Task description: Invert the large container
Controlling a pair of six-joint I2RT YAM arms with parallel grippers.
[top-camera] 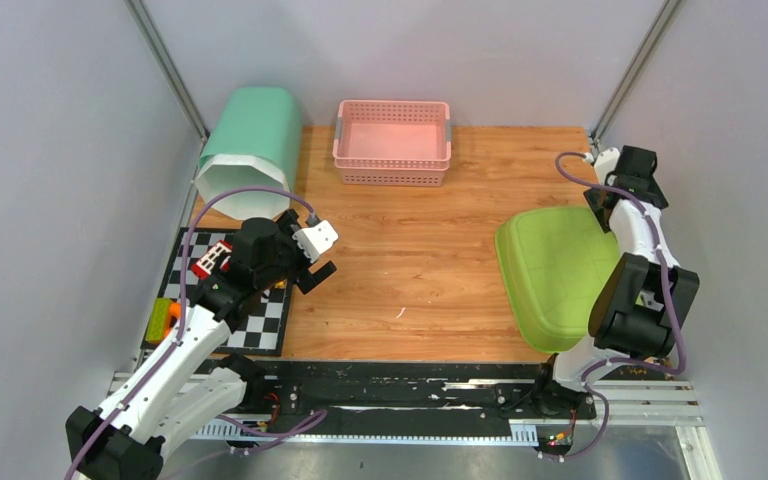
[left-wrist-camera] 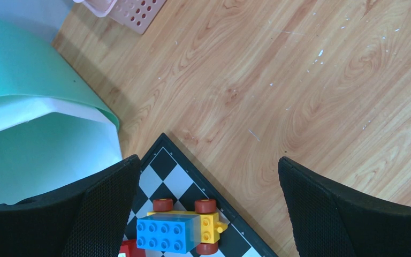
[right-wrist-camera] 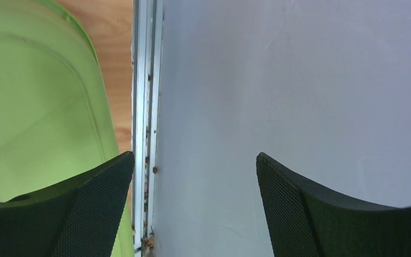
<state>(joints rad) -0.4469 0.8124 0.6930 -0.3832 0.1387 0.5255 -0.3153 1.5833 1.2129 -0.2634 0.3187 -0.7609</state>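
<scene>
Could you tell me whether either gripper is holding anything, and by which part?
Nothing is held: the left gripper and the right gripper are both open and empty. The green container sits ungripped.

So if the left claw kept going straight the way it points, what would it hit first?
Most likely the wooden table, right by the corner of the checkered mat. The left gripper points down at it, open; depth is hard to judge.
</scene>
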